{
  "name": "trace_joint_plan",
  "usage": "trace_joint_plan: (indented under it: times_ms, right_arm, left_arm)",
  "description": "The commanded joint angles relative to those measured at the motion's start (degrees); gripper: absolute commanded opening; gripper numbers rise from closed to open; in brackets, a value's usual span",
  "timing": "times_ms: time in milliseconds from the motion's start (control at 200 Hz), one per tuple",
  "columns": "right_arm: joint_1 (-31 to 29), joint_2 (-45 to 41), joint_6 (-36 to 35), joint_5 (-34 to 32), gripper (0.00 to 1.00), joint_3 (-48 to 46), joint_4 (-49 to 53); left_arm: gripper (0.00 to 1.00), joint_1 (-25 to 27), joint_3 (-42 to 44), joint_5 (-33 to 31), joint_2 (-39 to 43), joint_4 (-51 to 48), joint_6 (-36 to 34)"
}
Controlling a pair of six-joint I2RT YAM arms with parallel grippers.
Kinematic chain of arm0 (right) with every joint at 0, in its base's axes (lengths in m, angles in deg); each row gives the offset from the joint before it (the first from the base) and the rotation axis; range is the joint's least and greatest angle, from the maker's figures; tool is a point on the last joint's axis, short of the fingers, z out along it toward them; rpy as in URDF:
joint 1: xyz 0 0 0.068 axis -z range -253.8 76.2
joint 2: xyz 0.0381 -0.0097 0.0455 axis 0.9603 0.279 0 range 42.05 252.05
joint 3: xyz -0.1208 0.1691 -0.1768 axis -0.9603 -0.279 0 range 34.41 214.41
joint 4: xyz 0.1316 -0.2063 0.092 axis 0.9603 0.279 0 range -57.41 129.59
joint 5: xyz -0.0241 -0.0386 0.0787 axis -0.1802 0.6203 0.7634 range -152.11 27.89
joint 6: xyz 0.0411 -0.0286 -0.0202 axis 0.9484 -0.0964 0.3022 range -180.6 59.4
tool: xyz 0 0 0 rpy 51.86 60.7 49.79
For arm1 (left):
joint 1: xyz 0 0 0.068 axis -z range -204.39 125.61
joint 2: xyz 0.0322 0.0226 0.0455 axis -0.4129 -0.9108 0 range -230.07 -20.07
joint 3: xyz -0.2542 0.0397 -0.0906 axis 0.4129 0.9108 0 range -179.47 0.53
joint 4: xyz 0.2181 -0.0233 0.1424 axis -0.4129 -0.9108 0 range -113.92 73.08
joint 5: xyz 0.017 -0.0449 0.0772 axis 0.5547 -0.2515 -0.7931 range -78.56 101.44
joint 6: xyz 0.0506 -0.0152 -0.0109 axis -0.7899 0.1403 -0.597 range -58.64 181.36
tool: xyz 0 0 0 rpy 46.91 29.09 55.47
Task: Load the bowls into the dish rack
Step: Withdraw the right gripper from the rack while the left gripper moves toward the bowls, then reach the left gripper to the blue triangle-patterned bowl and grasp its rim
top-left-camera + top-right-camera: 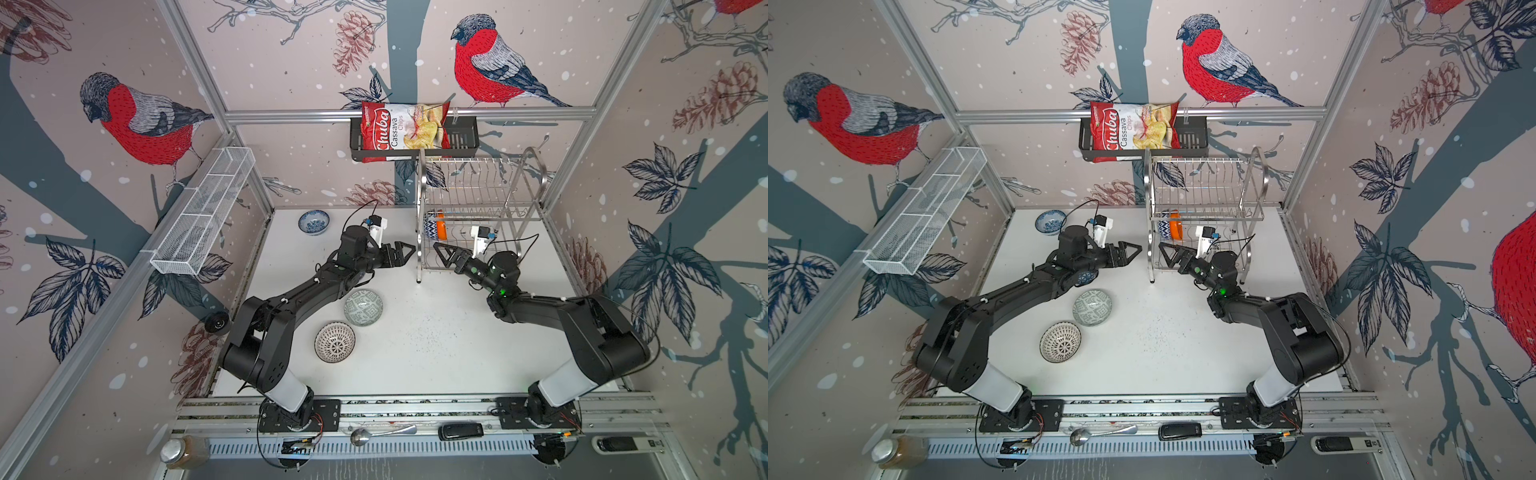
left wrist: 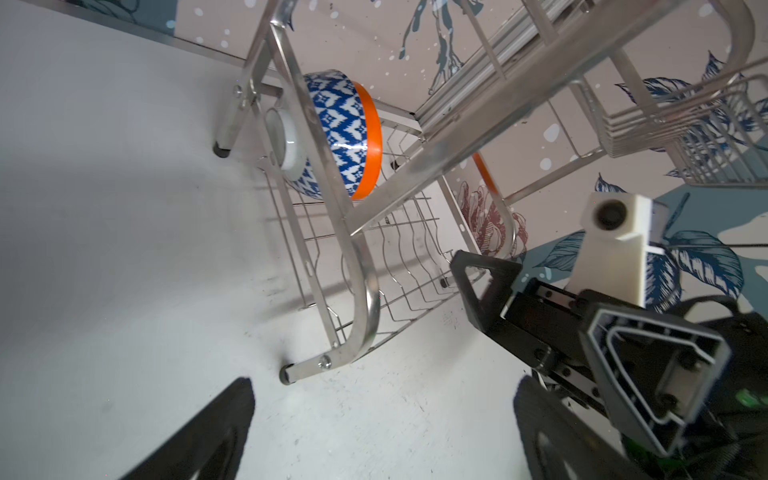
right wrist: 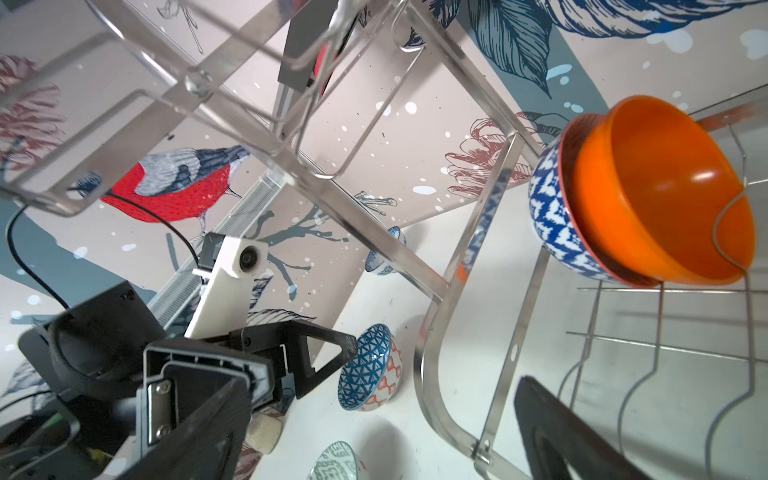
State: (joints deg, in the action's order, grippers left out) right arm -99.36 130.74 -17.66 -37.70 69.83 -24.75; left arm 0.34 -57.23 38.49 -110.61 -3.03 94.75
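Observation:
The dish rack (image 1: 478, 208) (image 1: 1204, 203) stands at the back right. On its lower tier an orange bowl (image 3: 665, 199) nests on edge in a blue-and-white bowl (image 2: 340, 133). On the table lie a blue-floral bowl (image 1: 313, 222), a grey-green bowl (image 1: 363, 307) and a black-dotted white bowl (image 1: 334, 342). A blue triangle-patterned bowl (image 3: 370, 368) sits under my left arm. My left gripper (image 1: 405, 253) (image 2: 382, 424) hangs open and empty beside the rack's front left leg. My right gripper (image 1: 442, 253) (image 3: 382, 432) is open and empty at the lower tier's front corner, facing the left one.
A chips bag (image 1: 405, 126) fills the black basket on the back rail above the rack. A white mesh basket (image 1: 203, 212) hangs on the left wall. A spoon (image 1: 382, 434), a jar (image 1: 183, 451) and a black device (image 1: 461, 431) lie on the front rail.

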Motion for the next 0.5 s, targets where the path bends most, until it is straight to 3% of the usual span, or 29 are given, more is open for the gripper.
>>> trace_joint_plan:
  times_ms: [0,285,385,495]
  right_arm:
    - [-2.8,-4.4,-9.1,-7.6,1.00,1.8,15.5]
    - [-11.6,-9.7,-15.6,-16.5,1.00,7.1,31.2]
    - [-15.5,-10.2,-17.2,-20.0,1.00,9.4,35.1]
    - [-18.7,-10.2,-17.9,-23.7,0.99,11.1,37.4]
  left_arm:
    - [0.98,-1.2,-1.4,-5.1,1.6,-7.9,0.9]
    - [0.98,-7.1,-2.0,-13.1,8.8,-24.9,1.2]
    - [0.98,-10.6,-1.6,-18.9,11.7,-32.4,1.8]
    - [0.97,-14.9,2.5,-22.7,14.8,-33.3,-0.1]
